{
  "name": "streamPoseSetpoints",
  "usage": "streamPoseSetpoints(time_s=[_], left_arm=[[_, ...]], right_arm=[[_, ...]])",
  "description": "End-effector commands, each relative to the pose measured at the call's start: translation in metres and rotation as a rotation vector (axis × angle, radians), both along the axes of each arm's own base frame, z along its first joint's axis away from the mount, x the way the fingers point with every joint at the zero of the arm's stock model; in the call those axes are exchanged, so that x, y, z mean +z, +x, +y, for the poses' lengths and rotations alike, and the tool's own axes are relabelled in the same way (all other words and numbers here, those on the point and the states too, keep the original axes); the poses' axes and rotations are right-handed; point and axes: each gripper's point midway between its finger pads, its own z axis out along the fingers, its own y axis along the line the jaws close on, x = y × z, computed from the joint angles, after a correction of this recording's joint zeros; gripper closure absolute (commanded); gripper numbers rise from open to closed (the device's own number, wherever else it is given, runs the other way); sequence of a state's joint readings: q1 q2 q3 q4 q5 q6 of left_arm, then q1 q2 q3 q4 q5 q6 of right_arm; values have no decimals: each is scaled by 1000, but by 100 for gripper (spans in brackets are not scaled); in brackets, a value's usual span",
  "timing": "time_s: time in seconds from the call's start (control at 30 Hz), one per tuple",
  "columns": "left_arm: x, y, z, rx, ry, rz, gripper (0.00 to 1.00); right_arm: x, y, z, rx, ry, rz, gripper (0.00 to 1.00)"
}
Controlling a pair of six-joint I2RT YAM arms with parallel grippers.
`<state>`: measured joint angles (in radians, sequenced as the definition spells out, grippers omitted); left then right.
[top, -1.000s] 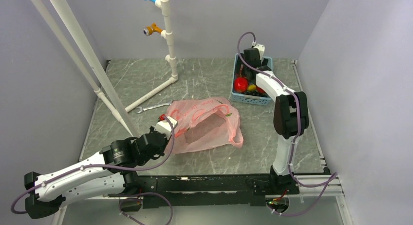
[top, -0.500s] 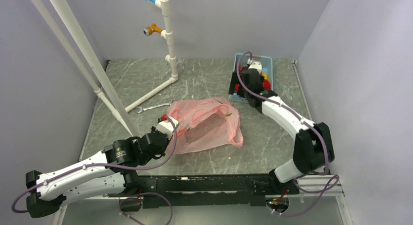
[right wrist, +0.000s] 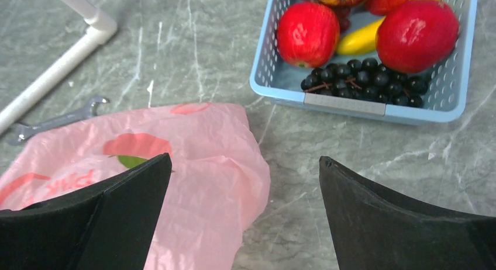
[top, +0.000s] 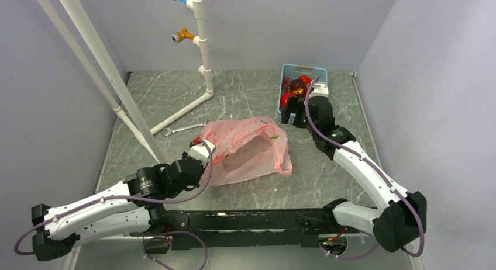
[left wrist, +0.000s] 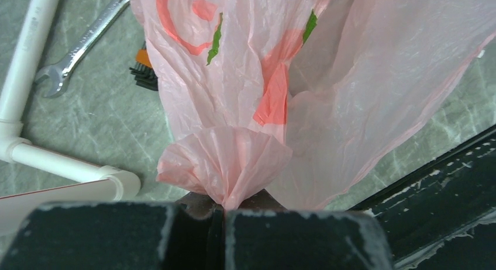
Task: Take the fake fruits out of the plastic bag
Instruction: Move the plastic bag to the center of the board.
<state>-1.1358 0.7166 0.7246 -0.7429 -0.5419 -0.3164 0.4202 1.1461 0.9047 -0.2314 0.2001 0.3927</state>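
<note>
Plastic bunched in the closed jaws of our left gripper (left wrist: 224, 207) anchors the plastic bag (top: 245, 147) mid-desk, nearer the near edge. Our right gripper (right wrist: 244, 165), jaws spread and empty, should enter the bag's mouth low. Fake fruits (right wrist: 307, 33) sit in the basket (right wrist: 345, 103) at the far right corner; the bag's inside is visible to us.

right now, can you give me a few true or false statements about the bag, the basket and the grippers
1. The left gripper is shut on the plastic bag. True.
2. The right gripper is shut. False: it is open, holding nothing.
3. The blue basket holds red fruits, a banana and black grapes. True.
4. The wrench lies in the basket. False: it lies on the table near the bag.
</note>
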Motion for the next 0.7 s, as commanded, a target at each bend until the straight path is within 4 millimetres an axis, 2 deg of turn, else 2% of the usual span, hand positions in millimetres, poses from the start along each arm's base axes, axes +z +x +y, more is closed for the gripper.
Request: streamPoseSetpoints(time_s=[0.0,0.23,0.33,0.43,0.5,0.53,0.57,0.67], left_arm=[[5,-3,-30,-20,-115,55,100],[-42,-16,-46,56,-166,221,100],[-63,-21,-52,66,-177,272,100],[-83,-23,-41,141,-125,312,100],[-89,-21,-30,203,-77,312,100],[-91,-20,-25,231,-60,312,96],[-90,-19,-24,249,-53,310,87],[-85,-16,-24,275,-62,300,55]], right_arm=[[30,5,4,10,40,-66,1],[10,-4,6,34,35,-7,1],[-7,-8,4,36,47,27,1],[-40,-11,1,42,143,111,1],[-57,-13,7,58,176,154,1],[-65,-13,12,81,194,168,1],[-70,-12,19,102,218,184,1],[-85,-9,42,165,294,229,1]])
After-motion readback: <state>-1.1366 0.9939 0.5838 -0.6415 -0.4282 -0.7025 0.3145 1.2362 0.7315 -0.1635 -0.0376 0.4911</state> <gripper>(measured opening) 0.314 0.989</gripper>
